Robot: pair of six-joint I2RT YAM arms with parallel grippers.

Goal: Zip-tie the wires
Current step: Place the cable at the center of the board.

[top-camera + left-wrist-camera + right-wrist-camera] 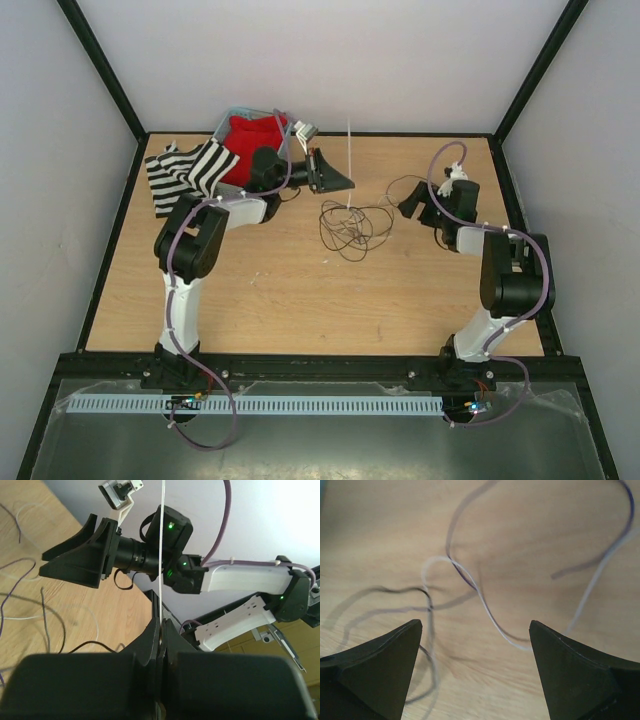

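Observation:
The wires lie in a loose curl of thin dark and pale strands at mid-table. My left gripper hovers just behind them, shut on the zip tie, a thin white strip standing upright. In the left wrist view the zip tie rises straight from between my left gripper's closed jaws. To the right of the wires my right gripper stands open. In the right wrist view it hangs low over the wire strands with nothing between its fingers.
A red cloth in a grey bin and a black-and-white striped cloth sit at the back left, behind the left arm. A black frame edges the wooden table, with white walls around it.

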